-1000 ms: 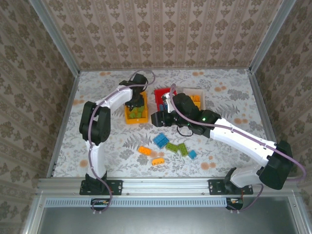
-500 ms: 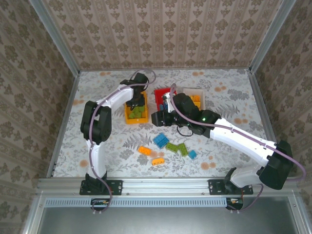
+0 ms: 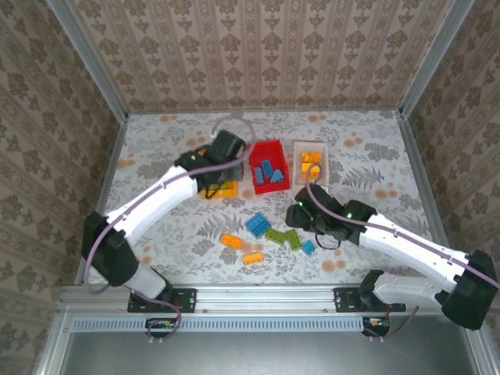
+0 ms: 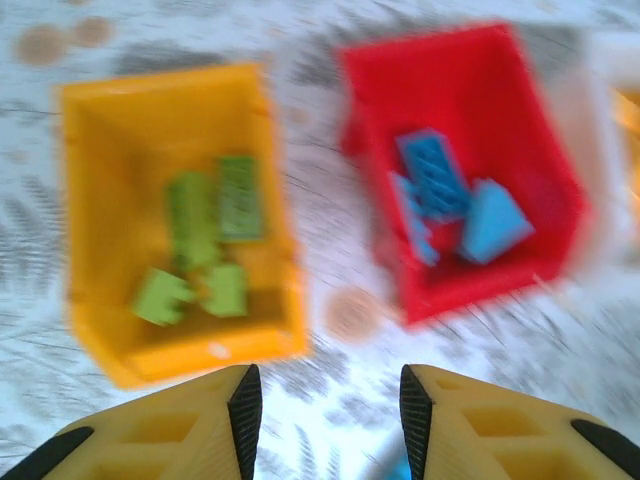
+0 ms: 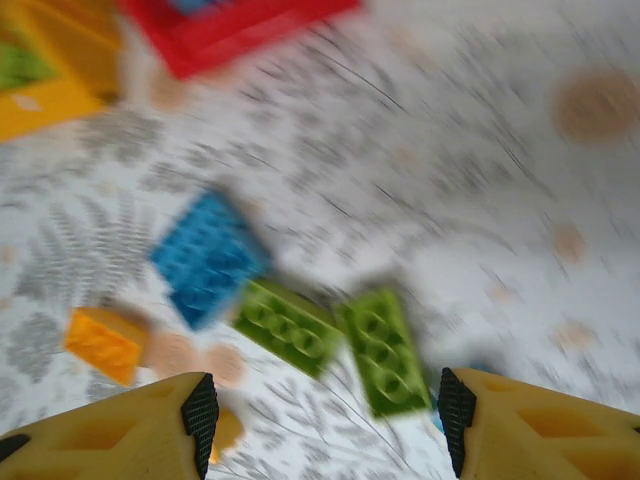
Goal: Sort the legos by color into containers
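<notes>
My left gripper [image 4: 330, 420] [image 3: 221, 181] is open and holds nothing; it hovers just in front of the gap between the yellow-orange bin [image 4: 90, 200] and the red bin [image 4: 520, 120]. Green legos [image 4: 205, 240] lie in the yellow-orange bin, blue legos [image 4: 450, 200] in the red one [image 3: 267, 148]. The white bin [image 3: 310, 147] holds orange legos [image 3: 311, 162]. My right gripper [image 5: 325, 430] [image 3: 299, 217] is partly open over the loose pile: a blue lego [image 5: 207, 255], two green legos [image 5: 290, 325] [image 5: 382, 350] and an orange lego [image 5: 100, 345]. Both wrist views are blurred.
On the patterned table [image 3: 156, 226] lie more loose bricks: an orange one [image 3: 230, 241] [image 3: 252, 258] and a small blue one [image 3: 308, 248]. My left arm [image 3: 156, 199] hides most of the yellow-orange bin [image 3: 226, 190] from above. Patterned walls close in three sides.
My left gripper has risen from the yellow-orange bin. My right gripper has swung from beside the red bin to the loose bricks, uncovering that bin.
</notes>
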Robot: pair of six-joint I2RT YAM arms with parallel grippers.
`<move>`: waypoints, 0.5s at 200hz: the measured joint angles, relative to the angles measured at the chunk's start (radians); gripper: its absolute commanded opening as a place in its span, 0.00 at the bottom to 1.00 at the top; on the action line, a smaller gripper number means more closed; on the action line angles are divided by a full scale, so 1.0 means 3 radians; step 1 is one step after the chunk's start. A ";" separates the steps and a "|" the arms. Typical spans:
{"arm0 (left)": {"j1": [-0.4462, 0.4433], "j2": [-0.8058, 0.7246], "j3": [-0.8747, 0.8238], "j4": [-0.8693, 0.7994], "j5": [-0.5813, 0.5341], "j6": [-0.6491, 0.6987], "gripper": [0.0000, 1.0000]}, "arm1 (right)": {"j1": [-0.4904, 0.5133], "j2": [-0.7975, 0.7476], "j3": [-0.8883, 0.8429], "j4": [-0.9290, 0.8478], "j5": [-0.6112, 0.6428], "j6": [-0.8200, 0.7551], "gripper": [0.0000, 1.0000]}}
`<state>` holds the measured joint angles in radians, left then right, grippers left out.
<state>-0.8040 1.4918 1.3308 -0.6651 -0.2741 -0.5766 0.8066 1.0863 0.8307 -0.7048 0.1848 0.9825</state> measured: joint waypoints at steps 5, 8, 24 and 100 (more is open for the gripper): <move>-0.0137 -0.0052 -0.0078 0.0055 0.0005 0.0001 0.45 | 0.0000 -0.0046 -0.0106 -0.0032 -0.0004 0.0139 0.65; -0.0225 -0.0076 -0.0122 0.0086 0.0003 0.0001 0.45 | 0.0000 -0.0072 -0.0178 -0.0041 -0.0015 0.0226 0.65; -0.0661 -0.0189 -0.0367 0.0263 0.0032 0.0019 0.45 | 0.0000 -0.0141 -0.0470 -0.0031 -0.0066 0.0657 0.68; -0.1527 -0.0504 -0.0752 0.0652 0.0004 0.0075 0.45 | -0.0076 0.0216 -0.0793 0.0459 -0.0322 0.1691 0.70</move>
<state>-1.2621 1.3407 1.1053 -0.4694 -0.2729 -0.5541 0.7837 1.1511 0.5926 -0.5671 0.0883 1.4899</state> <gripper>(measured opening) 0.452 0.708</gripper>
